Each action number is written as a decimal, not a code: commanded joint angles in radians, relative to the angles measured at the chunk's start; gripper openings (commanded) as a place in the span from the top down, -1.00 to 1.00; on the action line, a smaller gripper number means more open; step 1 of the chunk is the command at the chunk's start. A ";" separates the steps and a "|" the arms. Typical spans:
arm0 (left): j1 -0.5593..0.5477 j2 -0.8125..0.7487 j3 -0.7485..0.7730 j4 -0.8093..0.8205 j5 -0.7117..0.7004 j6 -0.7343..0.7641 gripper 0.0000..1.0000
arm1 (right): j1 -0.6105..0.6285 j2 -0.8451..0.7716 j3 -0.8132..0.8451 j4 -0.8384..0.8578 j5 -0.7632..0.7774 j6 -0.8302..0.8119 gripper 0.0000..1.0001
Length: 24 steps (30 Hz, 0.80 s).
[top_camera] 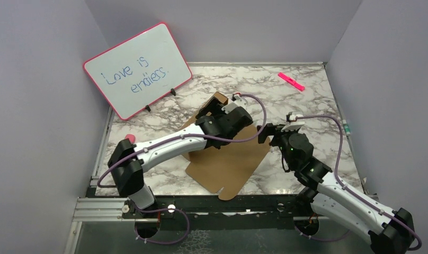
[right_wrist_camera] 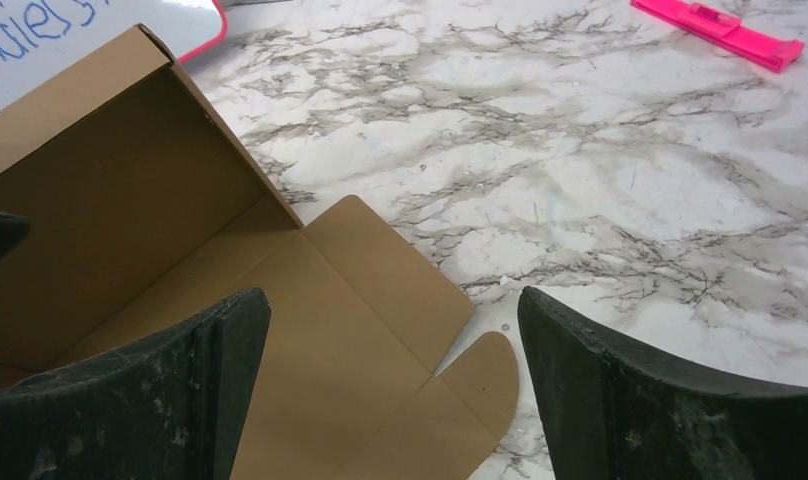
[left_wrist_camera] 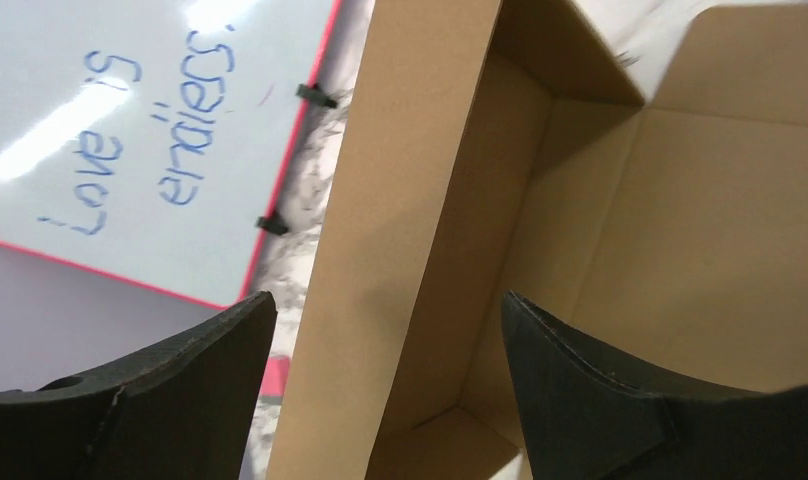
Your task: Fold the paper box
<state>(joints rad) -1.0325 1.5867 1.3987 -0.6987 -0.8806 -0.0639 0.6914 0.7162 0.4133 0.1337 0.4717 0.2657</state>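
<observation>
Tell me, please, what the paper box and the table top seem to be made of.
The paper box: plain brown cardboard, matte and unprinted, with creased folds and cut flaps. The table top: looks like white marble with grey veins, possibly only a printed surface.

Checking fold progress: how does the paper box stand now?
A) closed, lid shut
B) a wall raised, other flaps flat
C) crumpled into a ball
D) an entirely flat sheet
B: the paper box has a long wall standing up, while its near flaps lie flat on the marble table.
</observation>
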 commanded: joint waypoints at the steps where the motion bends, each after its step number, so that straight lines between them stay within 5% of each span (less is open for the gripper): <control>1: -0.023 0.094 0.036 -0.069 -0.325 0.002 -0.63 | -0.003 -0.033 -0.038 -0.028 -0.014 0.077 -1.00; 10: 0.022 0.199 0.072 -0.060 -0.373 0.042 -0.15 | -0.004 -0.009 -0.041 0.005 0.027 0.062 -1.00; 14: 0.055 0.199 0.067 -0.060 -0.353 0.028 0.21 | -0.003 -0.043 -0.033 -0.018 0.036 0.053 -1.00; 19: 0.118 0.147 0.067 -0.063 -0.219 -0.015 0.75 | -0.004 -0.080 0.012 -0.054 0.032 0.019 -1.00; 24: 0.225 0.097 0.052 -0.060 -0.056 -0.058 0.94 | -0.003 -0.106 0.096 -0.120 -0.012 -0.014 -1.00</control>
<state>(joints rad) -0.8860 1.7657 1.4456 -0.7589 -1.1141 -0.0513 0.6914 0.6399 0.4248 0.0723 0.4782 0.2886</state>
